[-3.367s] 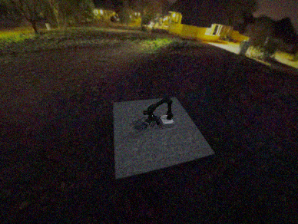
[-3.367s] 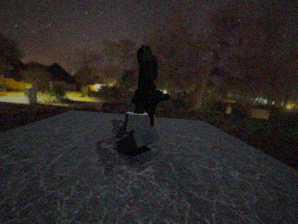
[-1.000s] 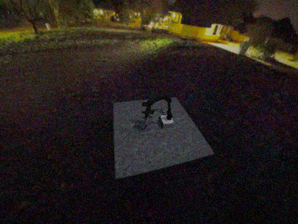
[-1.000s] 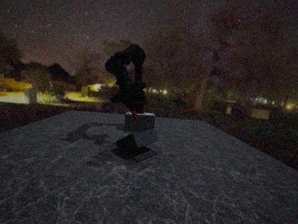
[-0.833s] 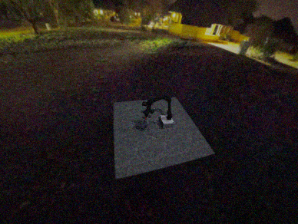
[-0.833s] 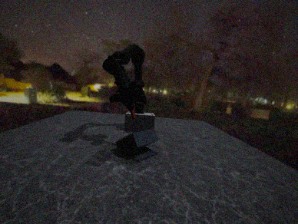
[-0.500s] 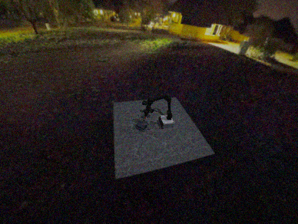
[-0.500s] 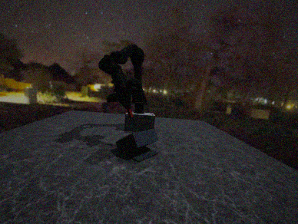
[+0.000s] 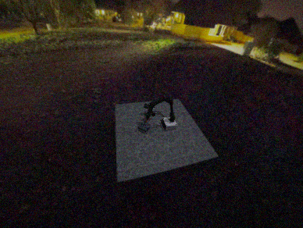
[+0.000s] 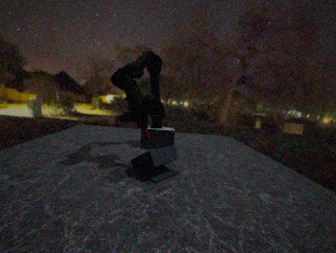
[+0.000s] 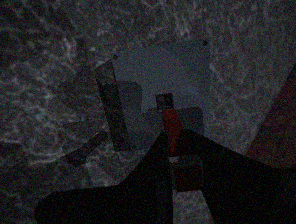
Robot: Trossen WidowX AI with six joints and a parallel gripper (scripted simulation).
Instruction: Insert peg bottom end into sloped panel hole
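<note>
— Standing by the table point(image 10: 242, 208), what posture do you record for the arm point(image 10: 143, 87)?

— Folded high. It rises from its base block point(image 10: 158, 136), bends at the top and reaches back down towards the sloped panel point(image 11: 165, 75).

— State of the jaws?

— Clamped on the red peg point(image 11: 172, 127). The gripper point(image 11: 175, 150) holds its upper part, and the fingers stand narrow either side of it.

— Position of the peg?

— Off the table, held above the panel face. In the wrist view its lower end lies just beside the dark square hole point(image 11: 164, 101). I cannot tell whether the tip has entered.

— Anything from the top view?

— Too small and dim to add detail.
</note>
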